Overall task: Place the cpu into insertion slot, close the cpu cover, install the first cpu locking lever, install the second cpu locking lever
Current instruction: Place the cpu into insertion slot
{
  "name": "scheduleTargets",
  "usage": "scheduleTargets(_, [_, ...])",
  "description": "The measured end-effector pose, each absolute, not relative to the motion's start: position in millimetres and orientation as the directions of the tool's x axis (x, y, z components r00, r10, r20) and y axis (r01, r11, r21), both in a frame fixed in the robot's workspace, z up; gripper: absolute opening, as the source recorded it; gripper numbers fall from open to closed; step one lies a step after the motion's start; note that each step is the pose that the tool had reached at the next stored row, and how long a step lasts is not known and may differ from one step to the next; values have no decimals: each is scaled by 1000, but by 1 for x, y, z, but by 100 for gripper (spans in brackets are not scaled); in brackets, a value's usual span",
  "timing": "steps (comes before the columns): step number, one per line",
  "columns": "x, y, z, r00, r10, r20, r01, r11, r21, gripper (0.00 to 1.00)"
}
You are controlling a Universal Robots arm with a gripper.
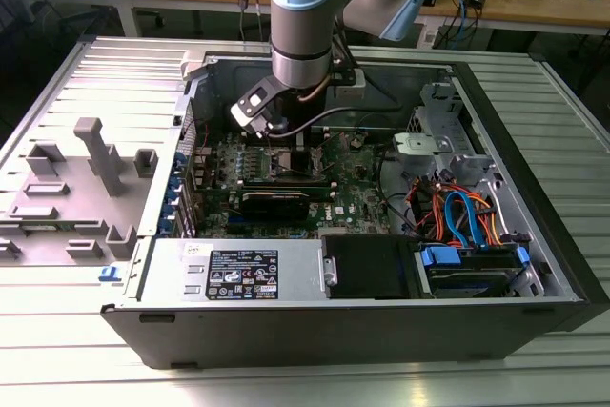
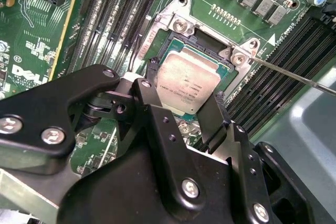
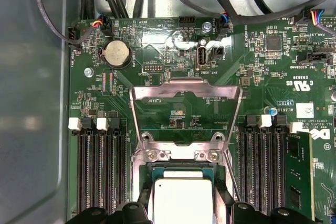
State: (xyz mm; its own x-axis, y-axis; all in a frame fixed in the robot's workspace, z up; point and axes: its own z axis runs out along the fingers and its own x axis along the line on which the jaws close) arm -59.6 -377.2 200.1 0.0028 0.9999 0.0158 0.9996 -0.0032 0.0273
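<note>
Your gripper (image 2: 184, 85) sits closest, its fingers (image 2: 152, 80) spread just as wide as the cpu (image 2: 185, 80) and pressed on two of its sides, so it looks to me like you have hold of it. That cpu, a flat square chip with a pale shiny top and tiny print, lies level down in the insertion slot (image 2: 209, 40), so I think step one is nearly done. Farther off, the cpu cover (image 3: 185, 91) stands up open and a thin locking lever (image 2: 294, 75) sticks out loose, so closing it and both levers are left.
</note>
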Motion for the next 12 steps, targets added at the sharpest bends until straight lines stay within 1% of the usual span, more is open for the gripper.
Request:
scheduleTargets(11, [-60,-377,200,3,1000,16,1000,-3,27,54])
scheduleTargets(12, [-60,-377,200,3,1000,16,1000,-3,27,56])
